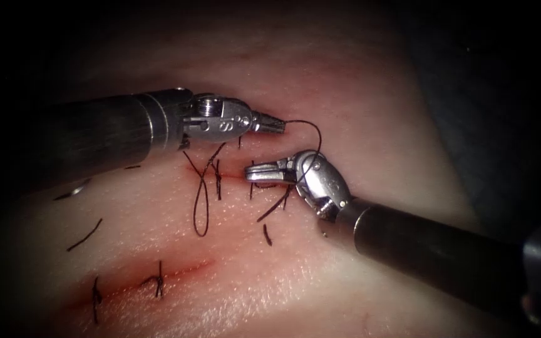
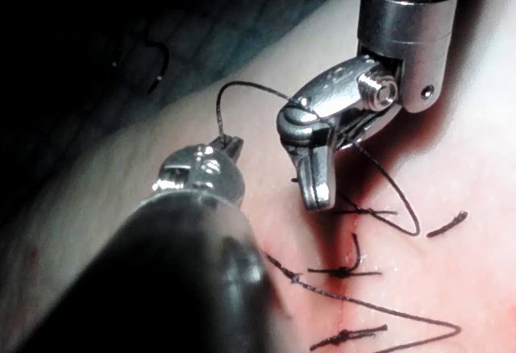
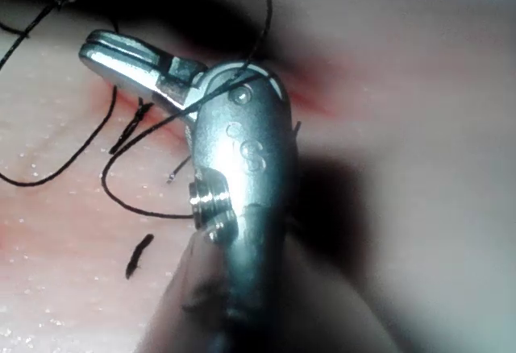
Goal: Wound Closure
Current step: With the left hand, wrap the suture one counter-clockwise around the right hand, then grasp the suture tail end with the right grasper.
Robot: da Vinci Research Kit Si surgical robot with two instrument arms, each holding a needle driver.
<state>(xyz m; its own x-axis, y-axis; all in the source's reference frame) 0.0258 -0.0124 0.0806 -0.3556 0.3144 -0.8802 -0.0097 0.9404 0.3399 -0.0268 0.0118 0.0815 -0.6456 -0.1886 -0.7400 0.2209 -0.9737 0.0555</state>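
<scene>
the left gripper [image 1: 278,126] is pinching the thread [image 1: 308,128] shut, arching it over the right gripper [image 1: 255,175], whose closed jaws are holding nothing above the cut [image 1: 233,180], seemingly for a loop.

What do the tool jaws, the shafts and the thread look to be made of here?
The left tool and right tool look like polished metal, bright with sharp glints. Their shafts look like a darker, duller material, perhaps coated metal or composite. The thread, shut in the left tool's jaws and draped over the right tool's wrist, is thin, black and springy, likely synthetic suture. The tissue is pale, moist and finely dimpled.
</scene>
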